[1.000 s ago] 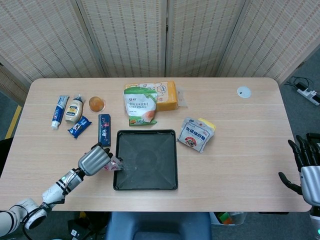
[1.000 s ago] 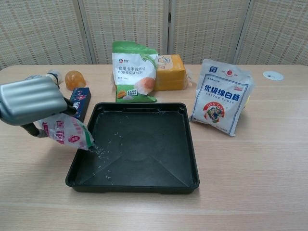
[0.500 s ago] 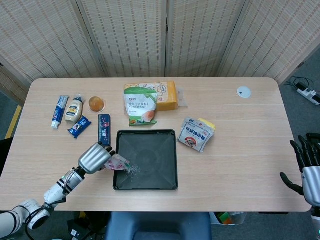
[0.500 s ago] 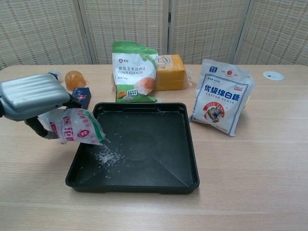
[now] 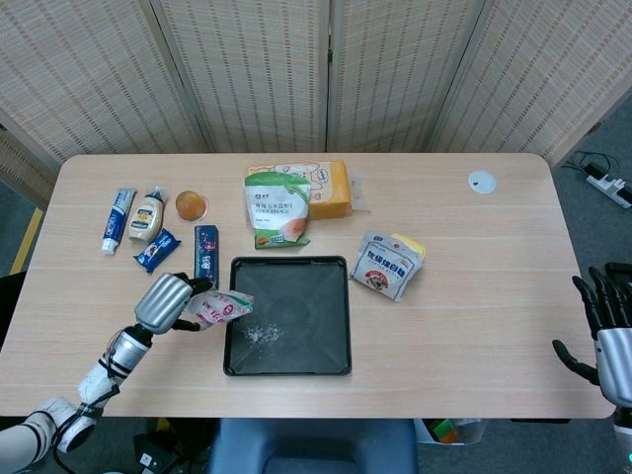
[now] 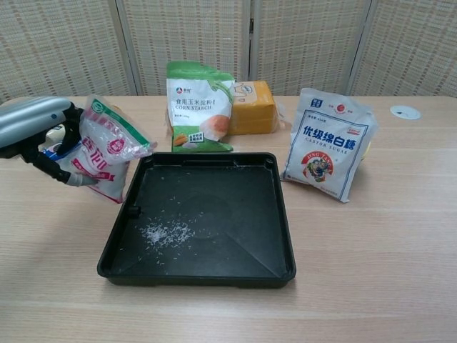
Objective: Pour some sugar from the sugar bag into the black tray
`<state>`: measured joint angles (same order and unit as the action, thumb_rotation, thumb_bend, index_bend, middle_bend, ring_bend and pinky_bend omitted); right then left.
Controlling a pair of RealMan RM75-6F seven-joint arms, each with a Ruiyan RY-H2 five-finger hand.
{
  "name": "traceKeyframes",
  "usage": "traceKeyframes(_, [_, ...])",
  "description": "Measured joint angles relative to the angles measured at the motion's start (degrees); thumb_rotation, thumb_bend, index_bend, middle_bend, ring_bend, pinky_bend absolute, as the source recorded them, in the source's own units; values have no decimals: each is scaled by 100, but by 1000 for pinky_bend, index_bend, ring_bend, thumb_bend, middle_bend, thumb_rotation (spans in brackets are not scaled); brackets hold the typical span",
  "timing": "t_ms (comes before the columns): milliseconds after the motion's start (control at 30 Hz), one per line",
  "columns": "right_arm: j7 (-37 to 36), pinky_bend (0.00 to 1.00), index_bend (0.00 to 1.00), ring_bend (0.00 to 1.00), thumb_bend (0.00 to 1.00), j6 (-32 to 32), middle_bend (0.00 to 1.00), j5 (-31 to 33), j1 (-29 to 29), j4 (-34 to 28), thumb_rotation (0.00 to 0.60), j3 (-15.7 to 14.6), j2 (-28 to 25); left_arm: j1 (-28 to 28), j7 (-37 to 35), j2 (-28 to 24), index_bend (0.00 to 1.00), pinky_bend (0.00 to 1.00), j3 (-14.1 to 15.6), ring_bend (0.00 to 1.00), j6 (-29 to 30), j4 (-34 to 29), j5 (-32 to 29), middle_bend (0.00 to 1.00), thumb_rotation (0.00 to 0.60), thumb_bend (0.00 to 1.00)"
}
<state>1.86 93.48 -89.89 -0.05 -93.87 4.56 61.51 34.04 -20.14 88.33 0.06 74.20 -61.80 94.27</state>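
The sugar bag (image 6: 103, 146) is sitting in my left hand (image 6: 32, 128), held clear of the table just beside the left rim of the black tray (image 6: 278, 214), its open end tilted up and pointing toward the tray. I am gripping it with the fingers wrapped around its lower part; from the head view the hand (image 5: 166, 301) and bag (image 5: 219, 308) are hanging at the tray's left edge (image 5: 231, 326). A small scatter of white sugar (image 6: 166, 233) is lying on the tray floor, toward the front left; the head view is showing it too (image 5: 262, 335).

My right hand (image 5: 604, 321) is hanging off the right end of the wooden table (image 5: 474, 296), well apart from everything, fingers spread and holding nothing.

Behind the tray a green-and-white corn starch bag (image 6: 200, 107) is standing upright, with an orange-yellow packet (image 6: 251, 107) just behind it. To the tray's right a castor sugar bag (image 6: 328, 143) is leaning upright. On the left side of the table I am seeing a toothpaste tube (image 5: 117, 220), a squeeze bottle (image 5: 146, 215), a blue snack wrapper (image 5: 157, 250), an orange jelly cup (image 5: 192, 205) and a dark blue box (image 5: 205, 254). A white disc (image 5: 481, 181) is lying near the far right corner.
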Motion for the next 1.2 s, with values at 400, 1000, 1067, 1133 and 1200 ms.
traceKeyframes(400, [26,0,0,49,256,-62,0,8,33,-20,600,4,12,-336,-2116,908,662,621,-48,724,556,1866,-119,807,600,734])
traceKeyframes(1000, [67,0,0,47,256,-80,0,38,34,-52,600,9,3,-412,-2853,2017,650,600,134,689,401,4117,-121,777,600,730])
traceKeyframes(1067, [74,0,0,47,255,-84,0,41,36,-57,600,11,2,-383,-2862,2102,637,596,163,673,339,4259,-107,758,600,729])
traceKeyframes(1133, [82,0,0,47,255,-86,0,46,37,-64,600,12,-1,-347,-2857,2171,619,588,193,658,263,4381,-91,741,600,728])
traceKeyframes(1200, [89,0,0,48,255,-86,0,52,34,-72,600,12,-4,-315,-2857,2228,600,584,212,648,189,4472,-85,729,600,726])
